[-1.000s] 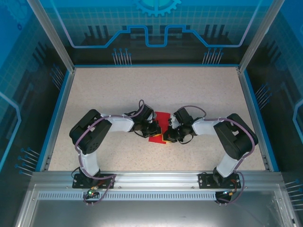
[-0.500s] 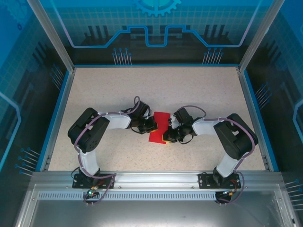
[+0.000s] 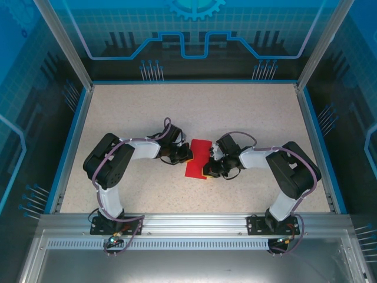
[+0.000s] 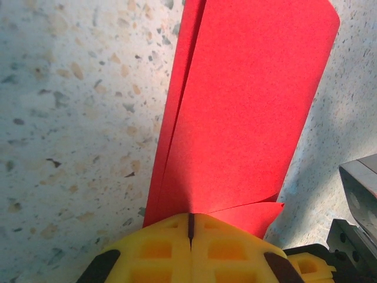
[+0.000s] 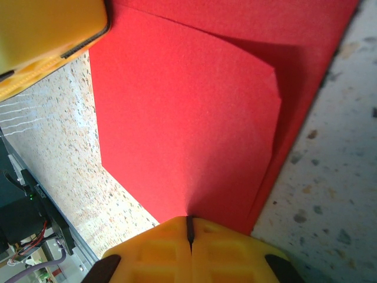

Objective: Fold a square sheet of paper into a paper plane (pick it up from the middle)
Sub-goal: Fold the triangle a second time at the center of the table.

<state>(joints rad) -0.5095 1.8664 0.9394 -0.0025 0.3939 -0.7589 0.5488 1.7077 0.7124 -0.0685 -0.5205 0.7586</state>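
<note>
1. Closest in, at the bottom of the top view, both arm bases sit bolted to a metal rail [image 3: 194,223]. No sticker or label on it that I can read.
2. Just below the middle of that frame the arms elbow inward and meet over the red sheet of paper [image 3: 197,158]. It lies on the speckled tabletop [image 3: 135,112] between them.
3. The left pincer [image 3: 184,155] comes at the paper's left side and the right pincer [image 3: 207,170] at its lower right.
4. Both are clenched. In the left wrist view the yellow fingertips [image 4: 159,247] are pressed together, with a crease in the paper running right out of the seam. So I'd say each one is pressing down on the sheet.
5. Why hold it like that? My guess is that pressing from opposite sides keeps thin paper from sliding or springing open while a fold gets set.
6. It's already doubled over: layers show along the left edge in the left wrist view, and a flap overlaps in the right wrist view.
7. Farthest back is a blue wall panel with a gear graphic [image 3: 196,7] at top centre. It's all line art, no brand or wording I can read.
</note>
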